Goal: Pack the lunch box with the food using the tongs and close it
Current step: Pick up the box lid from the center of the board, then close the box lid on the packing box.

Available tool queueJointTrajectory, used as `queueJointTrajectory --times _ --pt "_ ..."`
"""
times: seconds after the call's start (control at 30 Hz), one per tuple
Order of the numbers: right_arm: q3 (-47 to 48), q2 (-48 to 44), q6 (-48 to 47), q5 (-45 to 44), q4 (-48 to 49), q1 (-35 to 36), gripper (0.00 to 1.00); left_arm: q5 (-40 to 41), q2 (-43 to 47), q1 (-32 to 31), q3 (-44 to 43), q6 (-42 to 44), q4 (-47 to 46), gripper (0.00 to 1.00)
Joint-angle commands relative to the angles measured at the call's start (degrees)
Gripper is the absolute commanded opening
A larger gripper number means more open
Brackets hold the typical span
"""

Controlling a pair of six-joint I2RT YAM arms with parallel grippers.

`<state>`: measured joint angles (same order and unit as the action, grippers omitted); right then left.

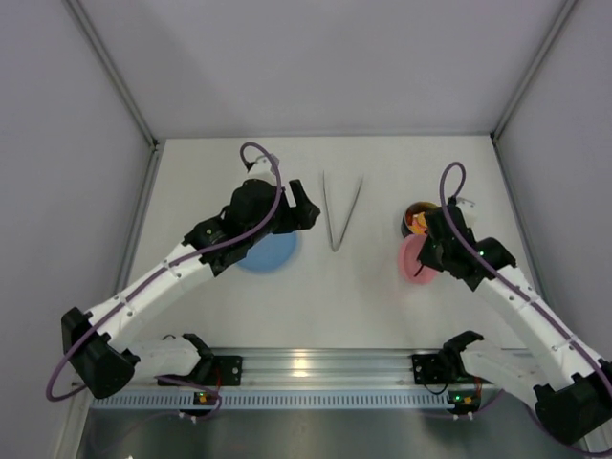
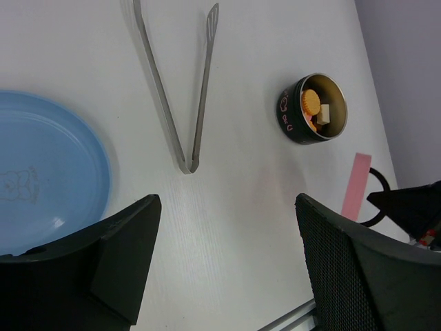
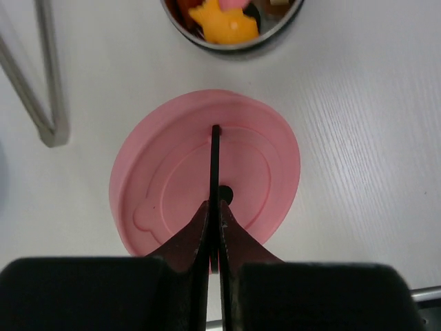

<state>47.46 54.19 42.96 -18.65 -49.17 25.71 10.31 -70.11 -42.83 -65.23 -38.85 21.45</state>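
The lunch box (image 1: 418, 218) is a small round steel container, open, with the food (image 3: 224, 24), orange and yellow pieces, inside it. Its rim (image 3: 207, 43) lies just beyond the pink lid (image 3: 165, 186). My right gripper (image 3: 215, 207) is shut on the lid's thin black handle (image 3: 215, 158); in the left wrist view the lid (image 2: 356, 185) shows as a narrow pink strip. The tongs (image 1: 328, 206) lie flat on the table in a V, joint toward me. My left gripper (image 1: 311, 212) hangs open and empty left of the tongs (image 2: 162, 89).
A light-blue plate (image 1: 268, 253) lies under the left arm, bare where it shows in the left wrist view (image 2: 48, 172). Grey walls close in the white table on three sides. The aluminium rail (image 1: 316, 368) with the arm bases runs along the near edge.
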Motion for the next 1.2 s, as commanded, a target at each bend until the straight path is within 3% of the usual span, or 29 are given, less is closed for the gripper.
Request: queueJointTrajectory --times 0.0,0.3,0.6,0.9,1.17 --pt "10.86 -0.16 -3.05 -7.16 -5.23 0.48 0.00 0.42 2.96 -0.06 -0.42 0.88 -0.54 0.84" --pt "31.36 21.09 -14.12 -6.57 -5.59 -8.13 0.00 -1.77 3.75 0.03 -0.86 0.44 0.87 0.83" --pt "47.09 40.96 -21.07 1.16 -8.74 -14.90 0.00 -4.14 9.46 0.03 1.07 1.49 6.23 0.82" --pt "51.33 47.84 -21.60 -1.12 -12.35 -14.55 0.00 -2.57 12.63 0.03 -1.48 7.82 15.89 0.84" --pt "54.65 49.86 -21.34 -5.32 -17.18 -12.53 0.00 -1.52 8.94 0.11 -2.62 11.51 15.90 0.87"
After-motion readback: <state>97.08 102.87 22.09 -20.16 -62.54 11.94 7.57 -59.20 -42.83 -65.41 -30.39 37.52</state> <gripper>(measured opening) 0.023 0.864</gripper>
